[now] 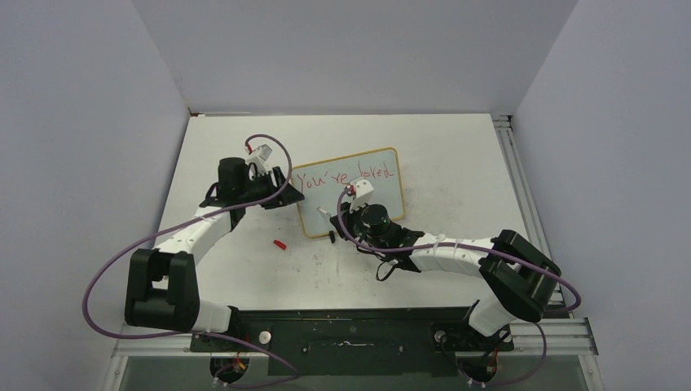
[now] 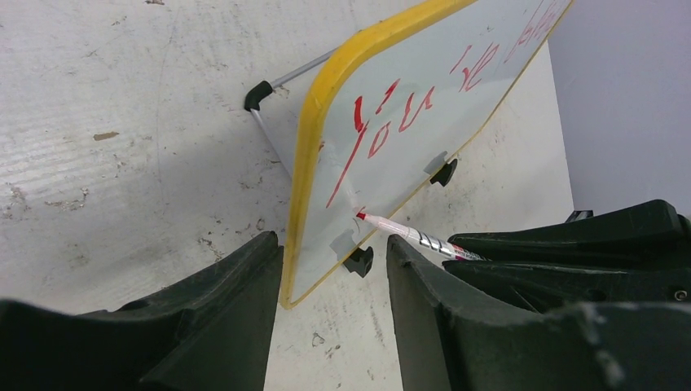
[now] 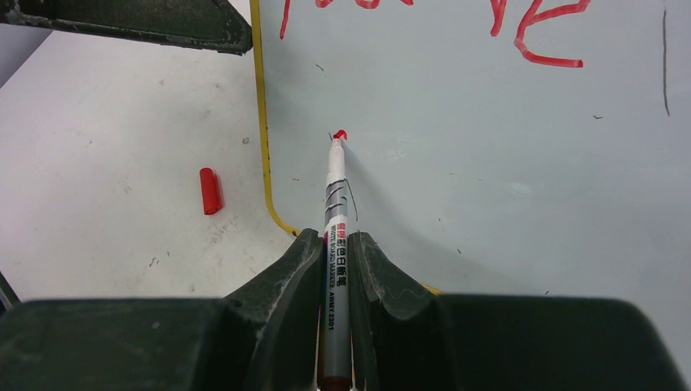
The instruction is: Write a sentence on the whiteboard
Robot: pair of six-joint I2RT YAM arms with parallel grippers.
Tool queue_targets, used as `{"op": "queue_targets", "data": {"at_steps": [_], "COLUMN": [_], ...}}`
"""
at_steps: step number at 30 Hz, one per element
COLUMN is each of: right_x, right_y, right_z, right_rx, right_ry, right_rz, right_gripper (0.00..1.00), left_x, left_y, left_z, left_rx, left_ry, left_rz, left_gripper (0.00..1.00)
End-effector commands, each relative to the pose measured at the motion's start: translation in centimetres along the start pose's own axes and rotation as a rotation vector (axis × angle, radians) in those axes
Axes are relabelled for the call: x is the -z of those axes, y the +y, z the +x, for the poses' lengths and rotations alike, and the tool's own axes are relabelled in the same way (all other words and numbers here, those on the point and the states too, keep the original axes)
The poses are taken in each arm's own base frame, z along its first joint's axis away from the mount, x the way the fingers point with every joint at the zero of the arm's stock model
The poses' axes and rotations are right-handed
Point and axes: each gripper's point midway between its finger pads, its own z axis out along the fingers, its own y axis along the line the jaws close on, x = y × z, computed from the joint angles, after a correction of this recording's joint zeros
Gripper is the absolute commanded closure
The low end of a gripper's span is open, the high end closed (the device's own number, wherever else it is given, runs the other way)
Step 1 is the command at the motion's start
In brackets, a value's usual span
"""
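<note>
The white table [image 1: 456, 163] carries the propped whiteboard [image 1: 383, 191] and a red cap [image 1: 279, 243].

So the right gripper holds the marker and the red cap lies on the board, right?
No: the red cap lies on the table beside the whiteboard, per the right wrist view. The right gripper does hold the marker.

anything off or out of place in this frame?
Only small things: the red marker cap lies loose on the table beside the whiteboard's left edge, and the whiteboard sits skewed to the table's edges. Nothing spilled or broken that I can see.
</note>
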Motion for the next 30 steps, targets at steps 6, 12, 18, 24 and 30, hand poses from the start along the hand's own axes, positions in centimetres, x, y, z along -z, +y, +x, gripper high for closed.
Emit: {"op": "queue_targets", "data": {"at_steps": [6, 12, 18, 24, 30], "right_x": [0.4, 0.7, 1.1, 1.5, 1.5], "right_y": [0.2, 0.1, -0.5, -1.1, -1.2], "right_z": [-0.4, 0.2, 0.6, 0.2, -1.2], "right_rx": [0.011, 0.019, 0.021, 0.021, 0.026], "right_ry": [-0.019, -0.005, 0.003, -0.015, -0.049], "right_rz": [-0.002, 0.001, 0.024, 0.06, 0.073], "right_gripper": [0.95, 0.95, 0.95, 0.95, 0.95], "left_x": [-1.2, -1.7, -1.8, -1.8, -1.8], "left_y": [-0.5, -0.4, -0.6, -0.8, -1.0], "left_z": [-1.3, -0.9, -0.8, -0.7, -0.7], "left_rx": [0.015, 0.022, 0.02, 0.014, 0.0], "left_ry": [0.0, 0.02, 0.023, 0.026, 0.029], "left_rz": [0.043, 0.052, 0.064, 0.068, 0.068], "left_gripper": [0.52, 0.52, 0.58, 0.63, 0.66]}}
